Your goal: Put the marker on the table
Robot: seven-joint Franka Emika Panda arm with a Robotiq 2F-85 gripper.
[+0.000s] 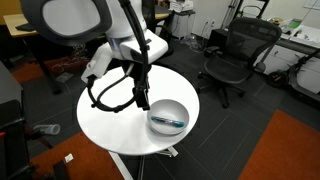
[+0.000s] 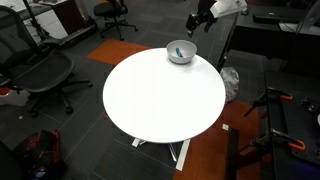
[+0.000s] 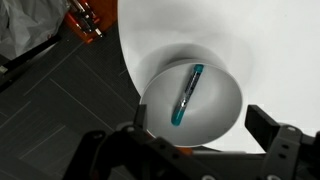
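Jaws spread wide and empty: the gripper [image 3: 200,128] hangs right over the bowl [image 3: 215,100], gripping nothing.

Sweeping the wrist view from the left, there's dark floor [image 3: 60,90], then the curved rim of the table [image 3: 270,40], then the bowl sitting close to that rim. The marker [image 3: 186,96] lies flat on the bowl's bottom, teal end toward the near side. To the right is bare white tabletop.

As I read it, the trouble lies in that flat-lying marker. The fingers could hit the curved wall before they close, and a knock could shove the bowl. With the bowl this near the rim, it might slide off to the floor. A slim round pen may also roll aside, or swing if it is pinched at one end. The jaws need to close across its narrow width.

There is one container, a pale shallow bowl, and the marker is the only thing in it. In an exterior view the gripper [image 1: 138,102] stands left of the bowl [image 1: 170,108]. In an exterior view the bowl [image 2: 181,52] sits at the table's [image 2: 150,100] far right edge. The marker is not yet on the table.
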